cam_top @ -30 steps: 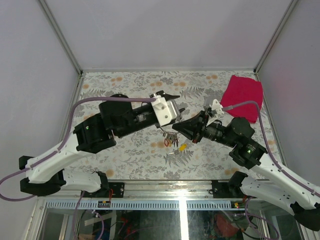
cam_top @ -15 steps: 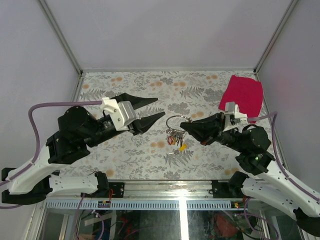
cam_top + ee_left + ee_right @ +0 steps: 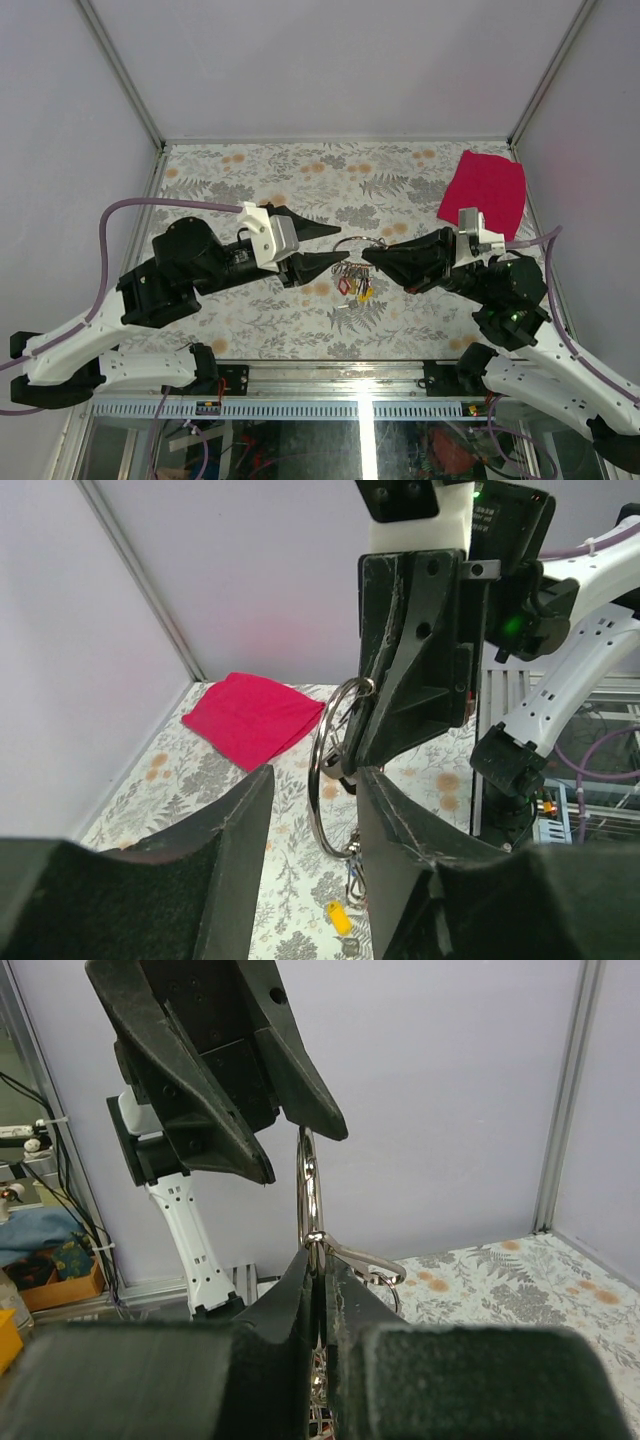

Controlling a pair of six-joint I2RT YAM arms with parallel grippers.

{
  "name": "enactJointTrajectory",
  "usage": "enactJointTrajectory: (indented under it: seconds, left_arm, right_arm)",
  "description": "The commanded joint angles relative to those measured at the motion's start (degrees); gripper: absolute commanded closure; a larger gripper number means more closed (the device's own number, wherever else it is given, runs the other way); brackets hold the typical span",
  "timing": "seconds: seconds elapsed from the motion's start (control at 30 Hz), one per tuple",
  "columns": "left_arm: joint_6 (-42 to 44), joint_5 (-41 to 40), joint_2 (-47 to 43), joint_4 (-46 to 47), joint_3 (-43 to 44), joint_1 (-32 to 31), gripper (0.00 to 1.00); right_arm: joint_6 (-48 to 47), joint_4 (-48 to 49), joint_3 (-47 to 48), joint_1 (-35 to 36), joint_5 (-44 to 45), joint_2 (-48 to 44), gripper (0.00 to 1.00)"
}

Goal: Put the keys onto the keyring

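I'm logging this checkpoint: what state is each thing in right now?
Thin silver wire keyring: held upright in the air.
Small coloured-headed keys: bunched, hanging under the keyring.
Left fingers: open, close to the keyring, not gripping.
Right fingers: shut on the keyring.
Red cloth: lying flat, far right corner.

A robotics lab cell: plain panel walls (image 3: 330,60), aluminium framing (image 3: 123,80), cable trunking (image 3: 150,408) by the table (image 3: 420,172).
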Motion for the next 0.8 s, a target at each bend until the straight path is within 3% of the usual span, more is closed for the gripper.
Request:
enactJointTrajectory:
  seconds: [0.0,0.13,0.43,0.6,0.77]
  left_arm:
    - [-1.54,2.15,-0.04,5.3,-0.06,-0.18,0.63]
    - [-1.28,3.48,0.92,5.19,0.59,-0.14,0.72]
    - [-0.83,5.02,2.79,2.79,1.8,-0.2,0.74]
    - [-0.48,4.51,2.7,1.95,2.0,-0.18,0.99]
    - [-0.12,1.11,2.27,1.36,2.34,-0.21,1.0]
  right_arm:
    - [0.65,5.78,3.59,0.11,-1.77,0.34,1.0]
    - [0.72,5.63,3.84,0.08,-2.62,0.8,1.0]
    - [0.34,5.41,3.97,0.16,-2.47,-0.03,1.0]
    - [-0.51,3.34,4.18,0.16,-1.68,-0.69,0.99]
    - [-5.3,-6.77,6.21,0.13,-0.15,-2.35,0.76]
